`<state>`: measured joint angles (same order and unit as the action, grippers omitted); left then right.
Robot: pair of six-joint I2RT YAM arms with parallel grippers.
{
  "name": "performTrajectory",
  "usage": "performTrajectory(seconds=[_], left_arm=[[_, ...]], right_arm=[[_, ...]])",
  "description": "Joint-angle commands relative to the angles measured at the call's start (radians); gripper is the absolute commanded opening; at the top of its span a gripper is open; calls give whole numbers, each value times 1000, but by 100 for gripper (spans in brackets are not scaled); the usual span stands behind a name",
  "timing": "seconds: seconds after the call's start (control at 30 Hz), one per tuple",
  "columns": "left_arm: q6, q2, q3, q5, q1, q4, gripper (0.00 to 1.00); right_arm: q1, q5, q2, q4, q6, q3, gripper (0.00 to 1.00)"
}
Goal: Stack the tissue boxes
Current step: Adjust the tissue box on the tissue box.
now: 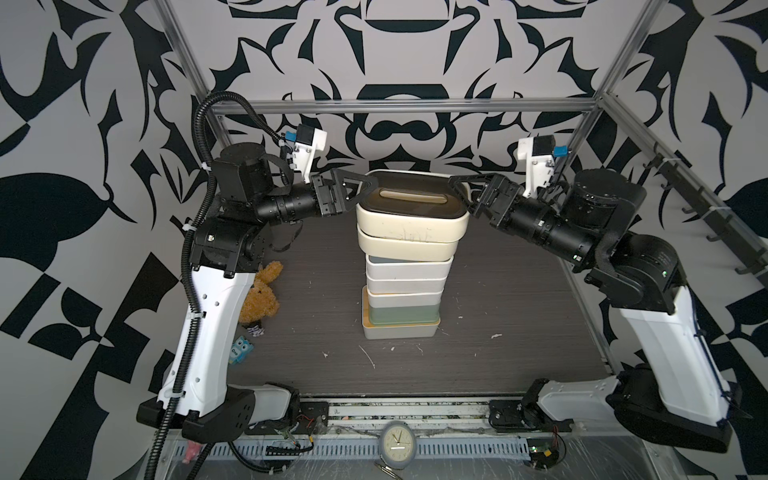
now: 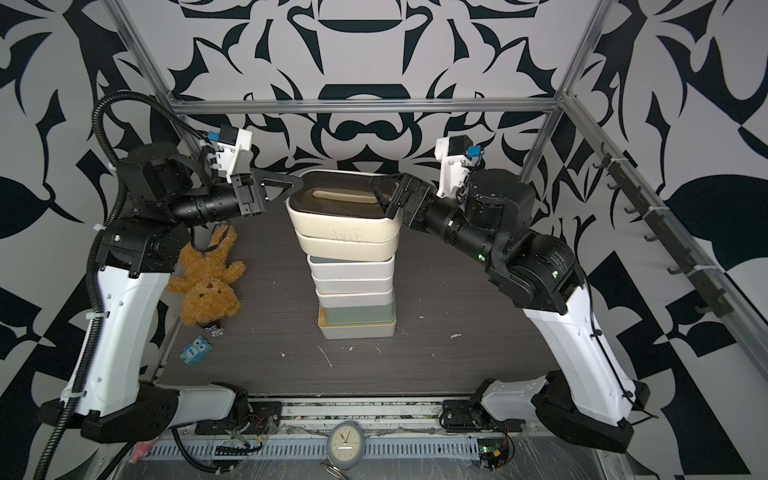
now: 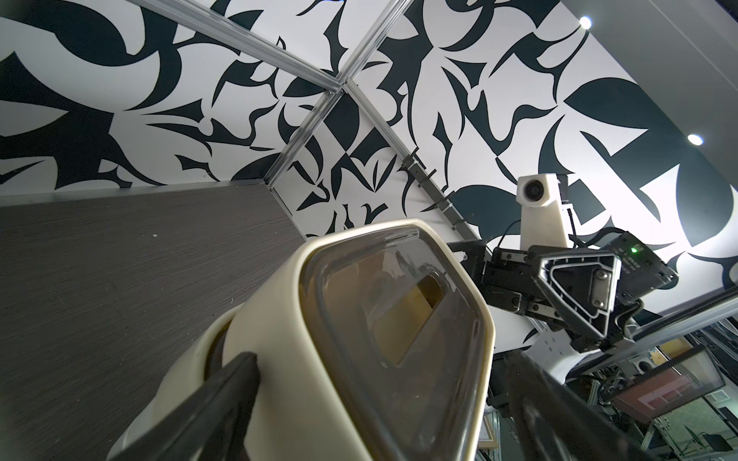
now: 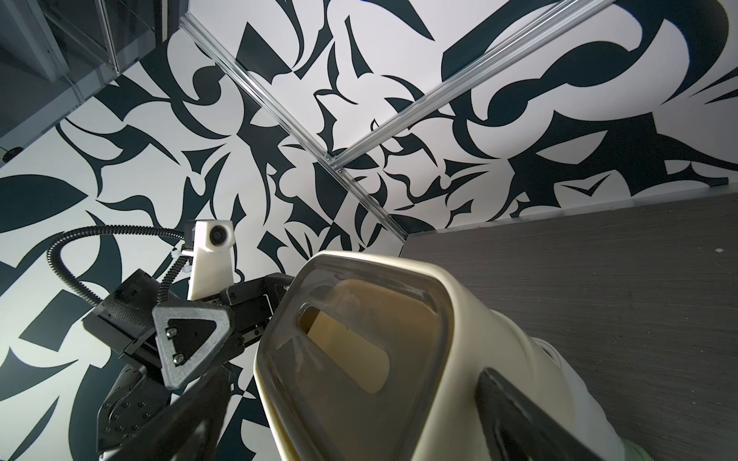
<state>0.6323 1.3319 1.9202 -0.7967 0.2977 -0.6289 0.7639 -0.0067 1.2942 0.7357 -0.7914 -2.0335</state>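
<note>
Basically all seven tissue boxes (image 1: pixel 405 270) sit in one tower mid-bench (image 1: pixel 519 324). I judge the top cream box (image 1: pixel 411 224) light, rigid, smooth, probably slippery; grip its short ends. Slot faces up, long axis runs side to side. Left claw (image 1: pixel 368 191) and right claw (image 1: pixel 459 193) gape wide, straddling those ends.

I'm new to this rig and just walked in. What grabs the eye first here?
A tall, slightly uneven stack of tissue boxes stands centred on the table, topped by a cream box with a dark lid. The left gripper and right gripper flank that top box, jaws wide. A brown plush bear lies beside the left arm.
</note>
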Motion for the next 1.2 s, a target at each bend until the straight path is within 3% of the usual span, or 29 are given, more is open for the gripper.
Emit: performTrajectory(seconds=[0.0, 0.53, 0.73, 0.83, 0.93, 1.07, 1.17], left_arm=[[-8, -30, 30, -13, 7, -15, 99], [-25, -46, 27, 38, 8, -44, 99], [-55, -50, 57, 114, 8, -93, 99], [-106, -50, 97, 188, 7, -161, 99], [-157, -102, 91, 276, 6, -196, 99], [-203, -175, -2, 432, 6, -258, 99], [-232, -245, -113, 543, 6, -286, 99]], right_arm=[[11, 4, -15, -72, 3, 11, 99], [11, 109, -41, -61, 45, 54, 99], [11, 163, -24, -13, 114, 7, 99], [10, 271, -22, 35, 223, -18, 99], [9, 317, -89, -33, 340, 86, 99], [-11, 388, -167, -106, 456, 212, 99], [-60, 396, -191, -104, 462, 266, 99]])
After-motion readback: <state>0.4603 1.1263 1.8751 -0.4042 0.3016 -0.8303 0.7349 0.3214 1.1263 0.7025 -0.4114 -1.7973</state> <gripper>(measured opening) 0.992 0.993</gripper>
